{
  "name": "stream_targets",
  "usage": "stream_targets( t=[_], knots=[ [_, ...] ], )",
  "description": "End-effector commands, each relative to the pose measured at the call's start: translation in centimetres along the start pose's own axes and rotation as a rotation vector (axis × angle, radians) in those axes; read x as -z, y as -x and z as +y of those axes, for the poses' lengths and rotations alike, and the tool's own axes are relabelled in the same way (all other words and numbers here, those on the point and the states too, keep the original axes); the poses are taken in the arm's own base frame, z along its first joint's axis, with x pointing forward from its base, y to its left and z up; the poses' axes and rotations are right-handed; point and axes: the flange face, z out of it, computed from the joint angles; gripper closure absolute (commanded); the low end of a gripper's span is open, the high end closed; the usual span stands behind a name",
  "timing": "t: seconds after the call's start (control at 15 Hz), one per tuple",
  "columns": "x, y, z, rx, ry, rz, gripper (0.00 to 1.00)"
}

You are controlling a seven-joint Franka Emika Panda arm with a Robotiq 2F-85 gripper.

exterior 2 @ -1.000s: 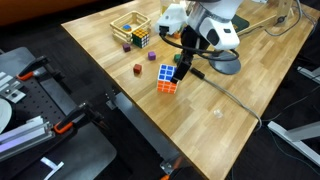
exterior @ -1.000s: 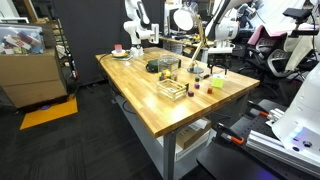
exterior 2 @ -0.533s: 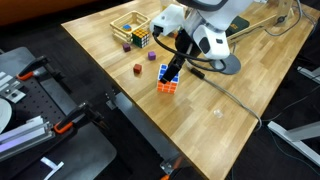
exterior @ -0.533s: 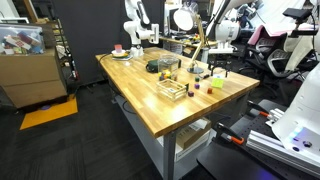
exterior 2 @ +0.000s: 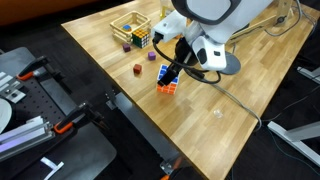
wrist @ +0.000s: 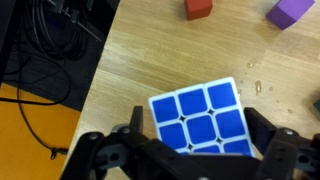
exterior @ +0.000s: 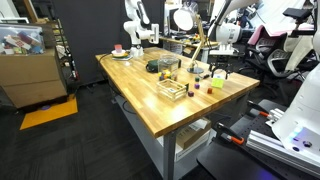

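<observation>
Cube (wrist: 198, 120), blue face up, lies on the table (exterior 2: 230, 110) near the red block (wrist: 198, 8) but apart from it, squarely beneath my gripper (exterior 2: 171, 72), whose jaws stand wide, flanking its two opposite sides and holding nothing.

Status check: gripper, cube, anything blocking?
Gripper open, jaws either side of the Rubik's cube, not closed on it. Cube flat on the table, blue face up. Red block and purple block nearby, clear of the jaws.
</observation>
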Motion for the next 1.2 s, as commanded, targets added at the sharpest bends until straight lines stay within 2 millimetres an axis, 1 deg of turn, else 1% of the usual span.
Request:
stream_targets(
  t=[0.0,0.07,0.2,0.27,0.47,0.73,0.93,1.13],
  knots=[
    [0.0,-0.8,-0.5,0.018,-0.024,-0.035,0.26],
    [-0.1,-0.9,-0.5,0.019,-0.028,-0.036,0.26],
    [-0.3,-1.0,-0.6,0.019,-0.034,-0.040,0.38],
    [0.0,-1.0,-0.6,0.020,-0.038,-0.041,0.44],
    [0.5,-1.2,0.2,0.015,-0.041,-0.019,0.45],
    [1.6,-1.7,1.8,-0.041,-0.096,-0.023,0.45],
    [3.3,-1.9,2.6,-0.097,-0.214,-0.027,0.45],
    [5.4,-2.0,3.6,-0.159,-0.304,0.013,0.45]
  ],
)
